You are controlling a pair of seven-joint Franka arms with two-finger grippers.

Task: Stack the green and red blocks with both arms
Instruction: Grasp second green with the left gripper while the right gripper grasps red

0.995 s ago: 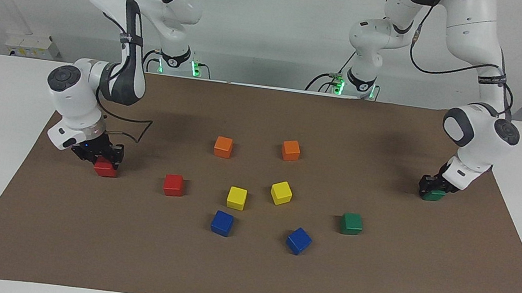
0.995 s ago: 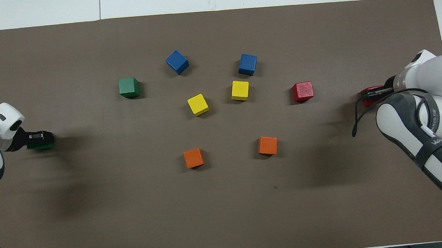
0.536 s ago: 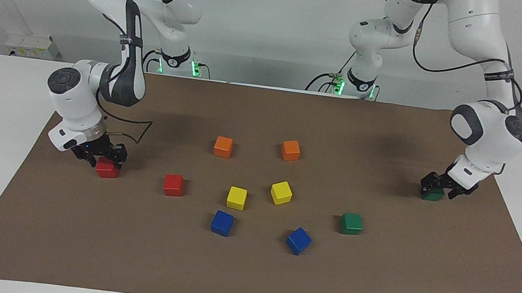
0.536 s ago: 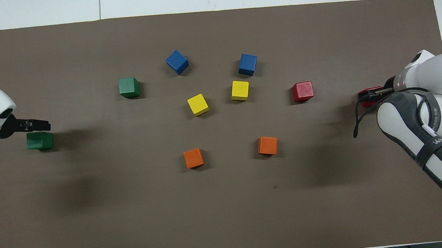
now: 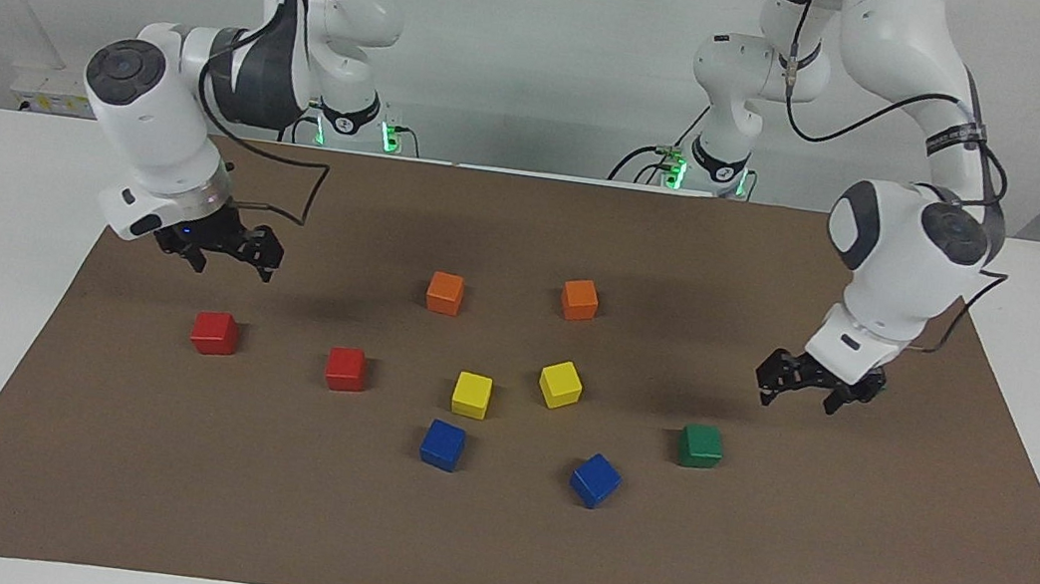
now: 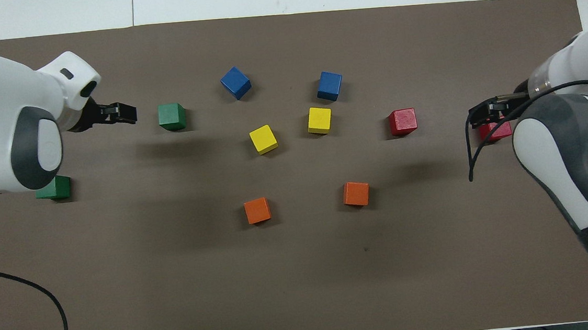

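Observation:
Two red blocks rest on the brown mat: one (image 5: pixel 214 332) (image 6: pixel 496 130) toward the right arm's end, the other (image 5: pixel 346 369) (image 6: pixel 403 122) closer to the middle. One green block (image 5: pixel 700 445) (image 6: pixel 171 116) sits among the middle cubes. The other green block (image 6: pixel 53 187) lies toward the left arm's end, half covered by the left arm from above and hidden in the facing view. My right gripper (image 5: pixel 232 266) (image 6: pixel 479 113) hangs open and empty above the outer red block. My left gripper (image 5: pixel 800 394) (image 6: pixel 130 113) hangs open and empty over the mat between the two green blocks.
Two orange cubes (image 5: pixel 445 292) (image 5: pixel 579 299) lie nearer to the robots. Two yellow cubes (image 5: pixel 471 394) (image 5: pixel 560 384) and two blue cubes (image 5: pixel 443 445) (image 5: pixel 595 480) fill the middle. The brown mat (image 5: pixel 486 549) covers a white table. A black cable (image 6: pixel 31 290) crosses the mat's corner near the left arm.
Both grippers opened, leaving their blocks on the mat, then rose. The left gripper swung from the outer green block toward the inner one. The right gripper lifted off the outer red block.

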